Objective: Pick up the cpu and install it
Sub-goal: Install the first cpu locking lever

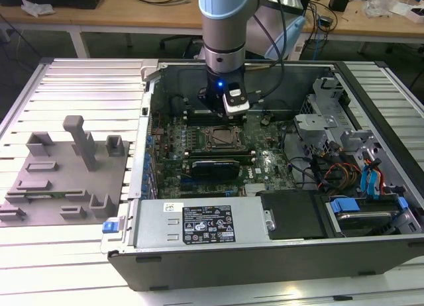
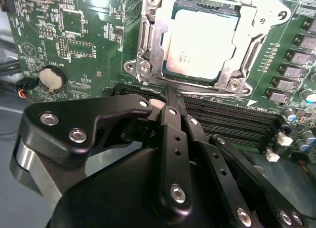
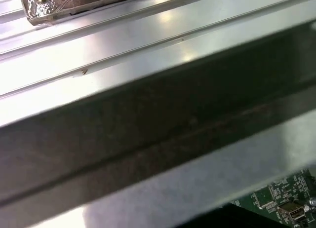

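The cpu (image 2: pixel 200 43) already sits flat inside the socket frame (image 2: pixel 148 45) on the motherboard (image 2: pixel 79 45), in the open computer case (image 1: pixel 199 236). Just beside it, the claw (image 2: pixel 170 102) has its fingers drawn together, holding nothing. The chip looks light, rigid and fragile underneath; its thin opposite edges would be the safest hold.

An open computer case (image 1: pixel 278 253) fills the centre and right of the exterior view, with the fixture plate (image 1: pixel 66 180) lying to its left on the slatted table (image 1: pixel 86 81). Inside the case the motherboard (image 1: pixel 265 160) lies flat, the socket frame (image 1: pixel 223 139) near the frame's centre and the power supply (image 1: pixel 199 225) below it. In the second wrist view the cpu (image 2: pixel 200 44) sits inside the socket frame at upper centre, the gripper (image 2: pixel 165 112) just below it over the memory slots (image 2: pixel 232 119), and a coin battery (image 2: pixel 52 78) lies at left.
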Robot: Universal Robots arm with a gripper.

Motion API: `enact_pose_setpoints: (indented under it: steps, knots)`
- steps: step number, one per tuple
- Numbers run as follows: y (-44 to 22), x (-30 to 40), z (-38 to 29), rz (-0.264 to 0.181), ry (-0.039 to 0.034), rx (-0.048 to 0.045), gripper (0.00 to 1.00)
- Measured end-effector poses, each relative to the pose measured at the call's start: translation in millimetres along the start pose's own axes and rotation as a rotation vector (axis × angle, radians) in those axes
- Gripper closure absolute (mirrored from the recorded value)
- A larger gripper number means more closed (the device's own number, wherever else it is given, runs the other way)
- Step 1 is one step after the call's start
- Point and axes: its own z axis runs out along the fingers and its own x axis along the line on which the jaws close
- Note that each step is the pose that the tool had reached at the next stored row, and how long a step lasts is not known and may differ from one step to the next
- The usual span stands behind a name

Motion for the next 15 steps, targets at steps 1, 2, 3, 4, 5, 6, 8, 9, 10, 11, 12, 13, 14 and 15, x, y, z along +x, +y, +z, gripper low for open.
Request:
enact_pose_setpoints:
  steps: [1, 2, 3, 4, 5, 6, 8, 9, 10, 11, 12, 13, 14, 15]
  knots:
    - [0.2, 0.6, 0.0, 0.004, -0.0007, 0.0002, 0.89]
    - [0.5, 1.2, -0.1, 0.007, -0.0014, 0.0004, 0.89]
    - [0.9, 1.7, 0.0, 0.01, -0.0021, 0.0004, 0.89]
    - [2.1, 3.5, 1.9, 0.028, -0.0085, 0.0005, 0.89]
    - [1.3, 3.6, 4.3, 0.027, -0.0118, 0.0049, 0.89]
    - [1.3, 3.5, 4.3, 0.027, -0.0119, 0.005, 0.89]
    - [1.2, 3.5, 4.4, 0.027, -0.012, 0.005, 0.89]
    - [1.2, 3.5, 4.4, 0.027, -0.012, 0.005, 0.89]
    - [1.2, 3.5, 4.3, 0.027, -0.012, 0.005, 0.89]
    - [1.2, 3.5, 3.9, 0.027, -0.012, 0.0051, 0.89]
    - [1.5, 3.3, 2.2, 0.027, -0.0122, 0.0049, 0.89]
    - [1.7, 3.2, 0.8, 0.027, -0.012, 0.0049, 0.89]
    - [1.7, 3.1, 0.0, 0.027, -0.012, 0.0049, 0.89]
    - [1.6, 3.9, -0.6, 0.027, -0.0167, 0.003, 0.89]
